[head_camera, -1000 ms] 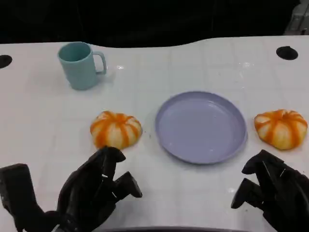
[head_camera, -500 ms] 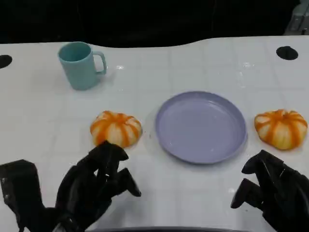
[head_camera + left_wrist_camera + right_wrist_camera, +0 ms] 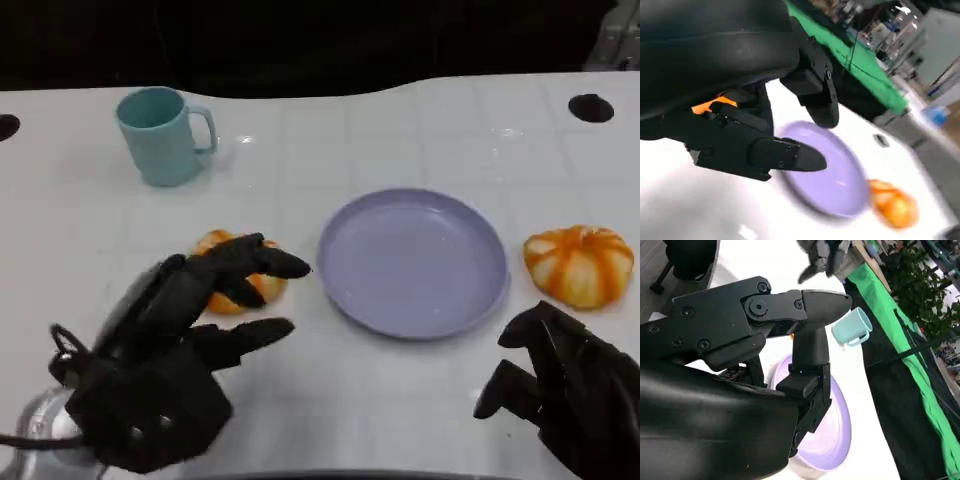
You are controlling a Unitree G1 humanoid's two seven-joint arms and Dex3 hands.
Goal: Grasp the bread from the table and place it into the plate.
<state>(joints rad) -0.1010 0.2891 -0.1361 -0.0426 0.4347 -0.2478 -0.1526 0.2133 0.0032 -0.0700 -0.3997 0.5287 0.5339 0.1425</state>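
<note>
Two orange-and-cream striped breads lie on the white table. One bread (image 3: pixel 232 288) sits left of the lavender plate (image 3: pixel 412 262), partly hidden by my left hand (image 3: pixel 190 330). That hand hovers over it with fingers spread, holding nothing; an orange sliver of this bread (image 3: pixel 710 105) peeks behind the fingers (image 3: pixel 785 152) in the left wrist view. The other bread (image 3: pixel 578 262) lies right of the plate, also seen as the bread (image 3: pixel 892 202) beyond the plate (image 3: pixel 827 172). My right hand (image 3: pixel 555 385) hovers at the front right, fingers apart, empty. The plate (image 3: pixel 832 432) holds nothing.
A teal mug (image 3: pixel 160 135) stands at the back left, seen also as the mug (image 3: pixel 852 327) in the right wrist view. Dark round holes (image 3: pixel 590 107) mark the table's far corners. The table's far edge meets a dark background.
My left hand has moved forward from the front edge to over the left bread, fingers spreading. The right hand has stayed put. The camera shifted slightly.
</note>
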